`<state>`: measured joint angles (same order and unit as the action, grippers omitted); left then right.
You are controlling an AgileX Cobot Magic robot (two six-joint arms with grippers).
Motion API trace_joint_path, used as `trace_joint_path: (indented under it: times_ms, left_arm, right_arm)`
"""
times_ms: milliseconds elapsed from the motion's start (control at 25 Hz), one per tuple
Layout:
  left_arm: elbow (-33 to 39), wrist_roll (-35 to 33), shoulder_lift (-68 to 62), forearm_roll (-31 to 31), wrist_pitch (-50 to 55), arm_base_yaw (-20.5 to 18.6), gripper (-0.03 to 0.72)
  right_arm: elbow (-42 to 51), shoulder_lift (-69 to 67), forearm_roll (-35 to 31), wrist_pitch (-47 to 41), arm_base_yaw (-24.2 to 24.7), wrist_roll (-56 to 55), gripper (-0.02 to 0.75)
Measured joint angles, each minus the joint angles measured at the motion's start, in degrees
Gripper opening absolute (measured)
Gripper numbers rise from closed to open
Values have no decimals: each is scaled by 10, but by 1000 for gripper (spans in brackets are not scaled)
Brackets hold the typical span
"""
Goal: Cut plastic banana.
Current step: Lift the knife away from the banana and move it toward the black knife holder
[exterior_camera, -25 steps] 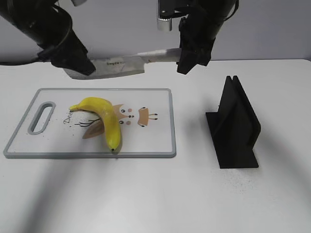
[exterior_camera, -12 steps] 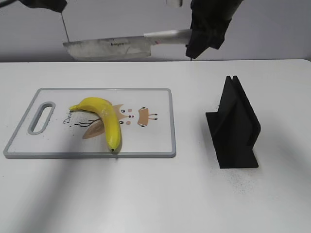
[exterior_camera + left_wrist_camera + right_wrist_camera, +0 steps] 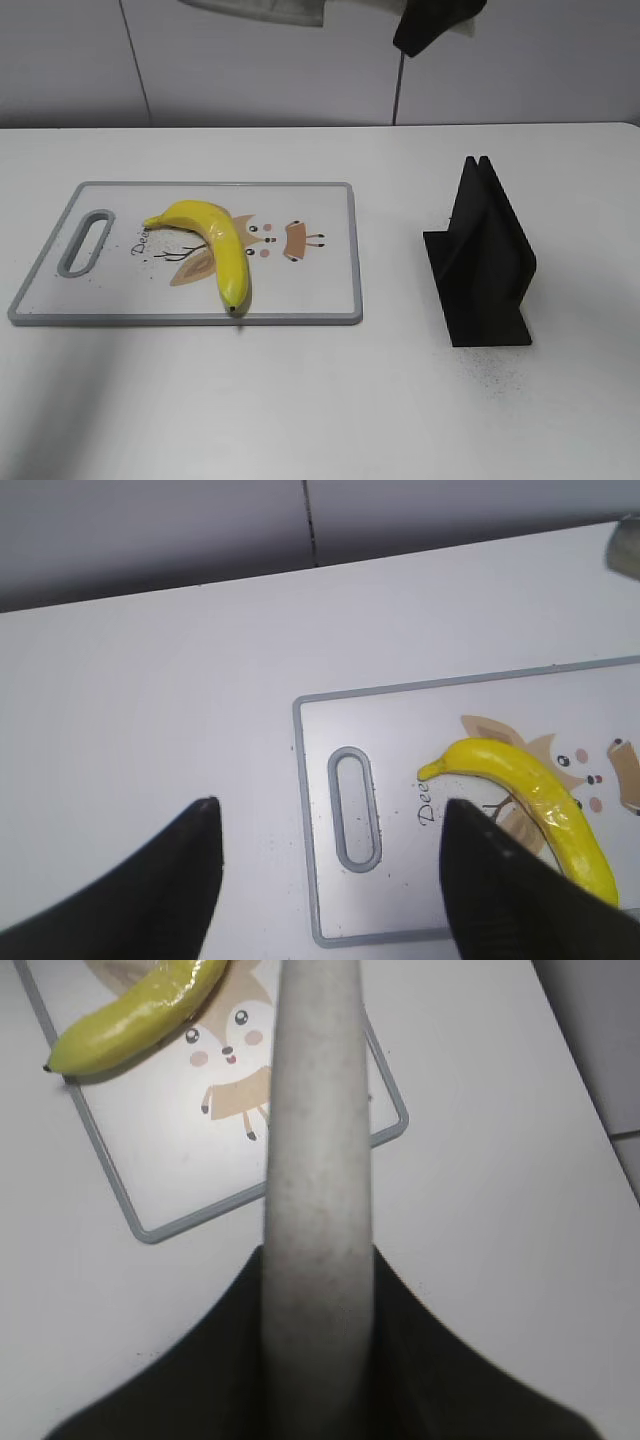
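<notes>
The plastic banana (image 3: 215, 245) lies whole on the white cutting board (image 3: 320, 290), about at its middle, dark tip toward the front edge. It also shows in the left wrist view (image 3: 535, 805) and the right wrist view (image 3: 140, 1015). My right gripper (image 3: 318, 1300) is shut on the grey handle of a knife (image 3: 315, 1160); in the exterior view the gripper (image 3: 435, 20) and the blade (image 3: 270, 10) are at the top edge, high above the board. My left gripper (image 3: 330, 830) is open and empty, high over the board's handle slot (image 3: 355, 805).
A black knife stand (image 3: 485, 260) stands upright on the white table, right of the board. The board (image 3: 400, 740) has a grey rim and a printed cartoon. A grey wall runs behind the table.
The right gripper has lifted the knife from just above the board to the top edge of the view. The left arm has risen out of the exterior view. The banana has not moved.
</notes>
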<state>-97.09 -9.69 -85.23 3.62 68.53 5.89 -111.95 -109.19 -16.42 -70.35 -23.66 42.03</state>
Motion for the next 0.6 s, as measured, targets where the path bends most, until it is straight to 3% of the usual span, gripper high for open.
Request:
trace_joint_path:
  times_ms: [280, 600]
  left_arm:
    - [17, 36, 73, 6, 11, -11, 609]
    - [198, 40, 216, -4, 13, -11, 592]
  right_arm:
    - [3, 45, 30, 0, 0, -199, 164]
    - [75, 99, 68, 0, 0, -373, 164]
